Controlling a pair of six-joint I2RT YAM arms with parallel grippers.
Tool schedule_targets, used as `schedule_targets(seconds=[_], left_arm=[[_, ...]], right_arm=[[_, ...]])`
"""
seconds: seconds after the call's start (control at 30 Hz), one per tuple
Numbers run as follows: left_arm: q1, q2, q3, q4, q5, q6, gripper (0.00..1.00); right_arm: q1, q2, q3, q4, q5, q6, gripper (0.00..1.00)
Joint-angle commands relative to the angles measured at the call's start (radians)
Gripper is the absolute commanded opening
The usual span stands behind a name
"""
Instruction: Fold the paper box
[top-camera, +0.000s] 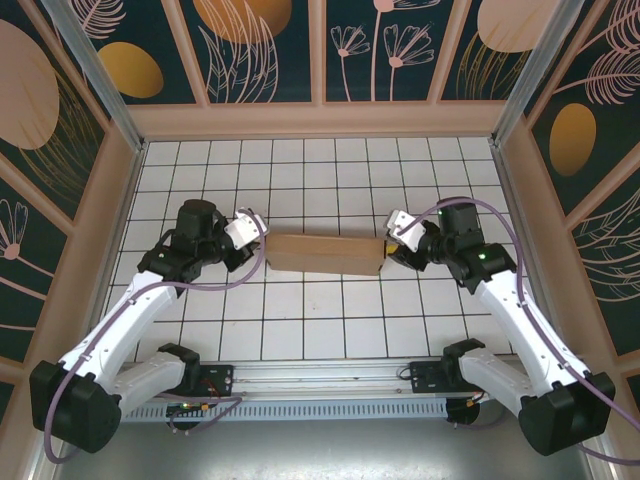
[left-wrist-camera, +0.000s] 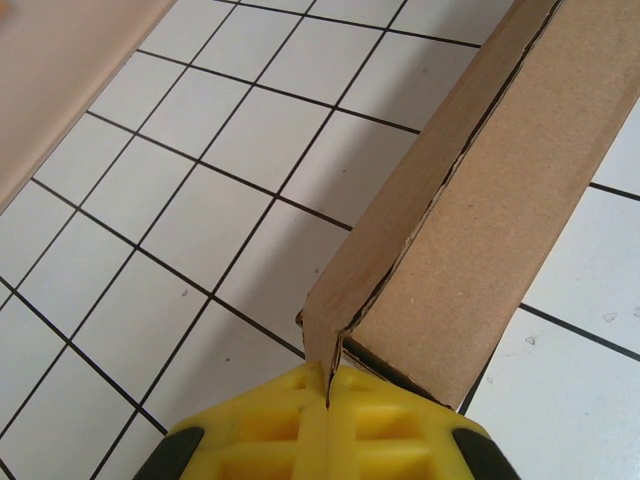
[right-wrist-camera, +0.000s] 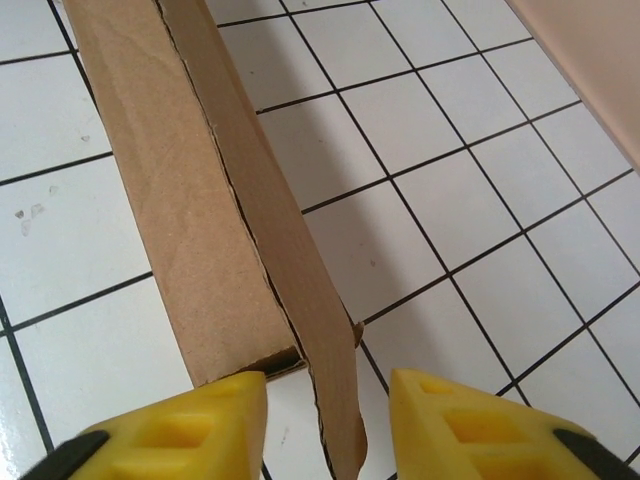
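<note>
Both your arms are built alike: white shells on the long links, black housings at the joints and bases. That holds for the left arm (top-camera: 130, 330) and the right arm (top-camera: 520, 320). A purple cable (top-camera: 470, 201) runs along each one. Each wrist carries a white block (top-camera: 243, 228), and a small green light (top-camera: 483, 256) glows on the right arm. Your left gripper (left-wrist-camera: 327, 385) and right gripper (right-wrist-camera: 328, 390) have yellow fingers (right-wrist-camera: 200, 430) with moulded recesses and black edging.

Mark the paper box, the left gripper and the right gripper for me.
paper box (top-camera: 325, 253): top external view, middle of its visible brown face.
left gripper (left-wrist-camera: 326, 385): left wrist view, where its yellow fingertips pinch the cardboard.
right gripper (right-wrist-camera: 326, 390): right wrist view, gap between its yellow fingertips.
</note>
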Motion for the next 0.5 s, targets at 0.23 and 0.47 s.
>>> schedule_targets(seconds=[0.23, 0.47], left_arm=[[0.002, 0.016, 0.043, 0.012, 0.046, -0.052, 0.00], [-0.005, 0.013, 0.050, 0.068, 0.097, -0.293, 0.00]], right_arm=[[-0.003, 0.029, 0.021, 0.048, -0.022, 0.009, 0.12], [0.034, 0.026, 0.012, 0.130, -0.011, 0.181, 0.00]])
